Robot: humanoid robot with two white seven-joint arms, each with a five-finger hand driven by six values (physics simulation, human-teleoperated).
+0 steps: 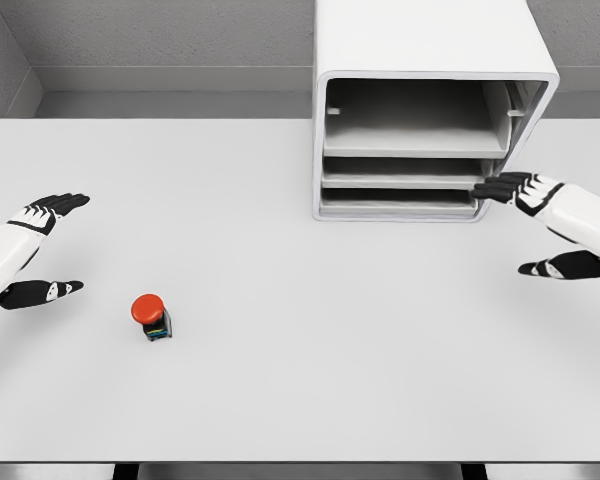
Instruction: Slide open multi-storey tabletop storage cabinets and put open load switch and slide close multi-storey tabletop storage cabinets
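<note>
Right hand brought to the cabinet drawers; switch left waiting on the table.

The right hand (540,225) is seen at three o'clock, fingers extended and holding nothing, fingertips (492,187) touching or just beside the right edge of the storage cabinet (430,60) at one o'clock, apparently placed to slide a drawer (400,181). The left hand (35,250) is held wide and empty at nine o'clock. The load switch (153,315), red-capped and upright, stands untouched at seven o'clock on the table (300,400), probably nearest the left hand for a later pick.
</note>
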